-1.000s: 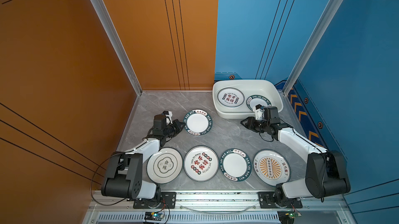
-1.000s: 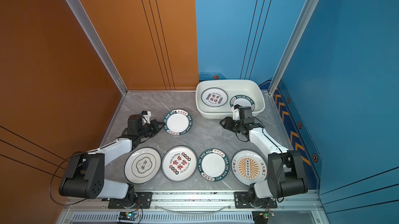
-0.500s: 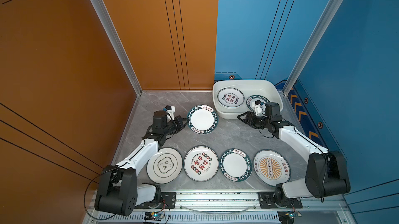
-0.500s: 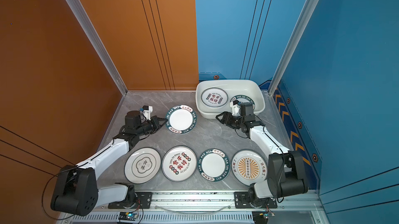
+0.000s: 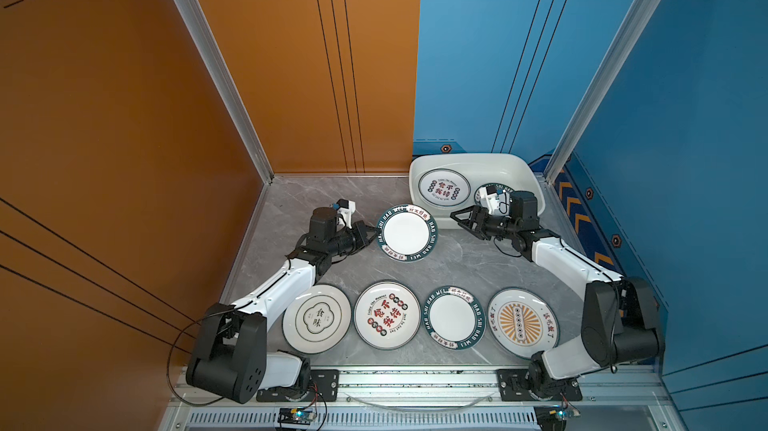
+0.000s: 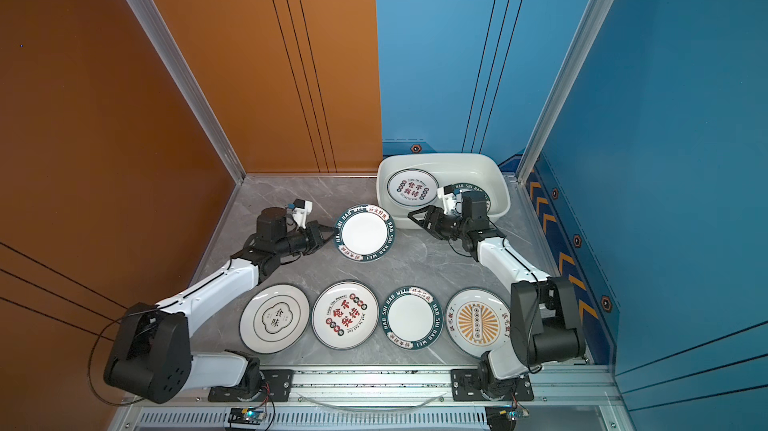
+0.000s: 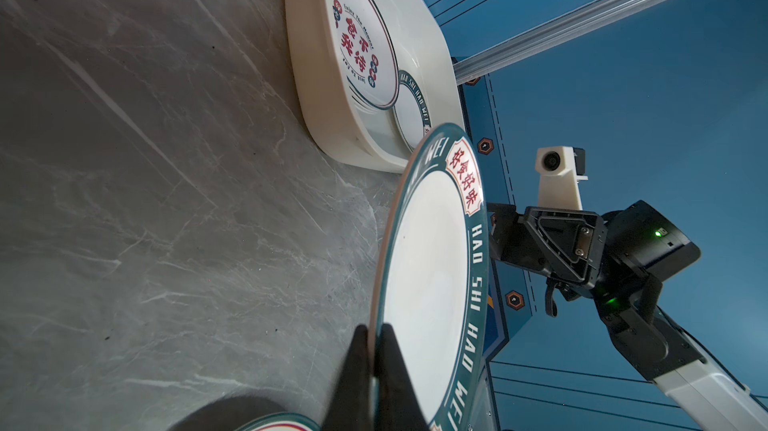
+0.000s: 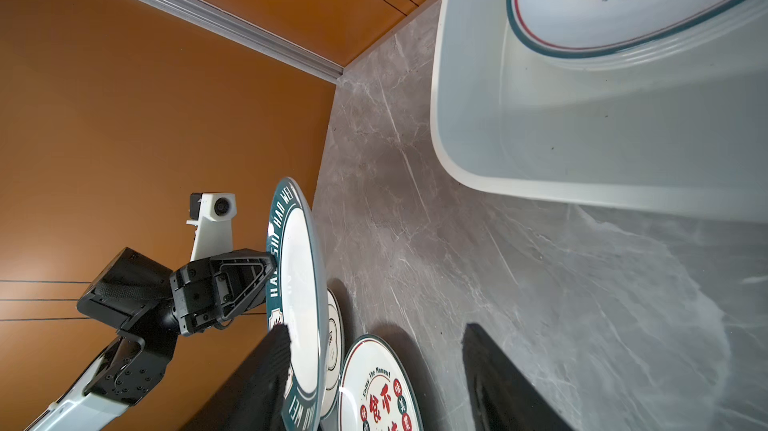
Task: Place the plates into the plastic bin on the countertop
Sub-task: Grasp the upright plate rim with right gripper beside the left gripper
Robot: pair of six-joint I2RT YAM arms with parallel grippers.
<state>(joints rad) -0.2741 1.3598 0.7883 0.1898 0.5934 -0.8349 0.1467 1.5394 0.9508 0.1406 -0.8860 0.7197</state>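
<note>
One teal-rimmed plate (image 5: 406, 232) lifted nearer bin (image 5: 469, 155), pinched by left end effector (image 5: 373, 237); right end effector (image 5: 455, 215) spread wider.

"HAO SHI HAO WEI" and red "好食好味" are read on the round white plate with a dark teal rim (image 7: 432, 283). The same lettering is noted on a second teal-rimmed plate (image 5: 454, 317), flat on the tabletop. "Enjoy The Moment", "Just To Eat Eat" and red "食不我待" are printed on the white red-lettered plate (image 5: 387, 315). "食味" is printed on the white thin-lined plate (image 5: 316, 318).

Teal-rim plate (image 5: 406, 233) tilted off countertop (image 5: 332, 200) nr bin (image 5: 469, 162), 2 plates (image 5: 443, 191) inside, 4 plates (image 5: 387, 314) flat
</note>
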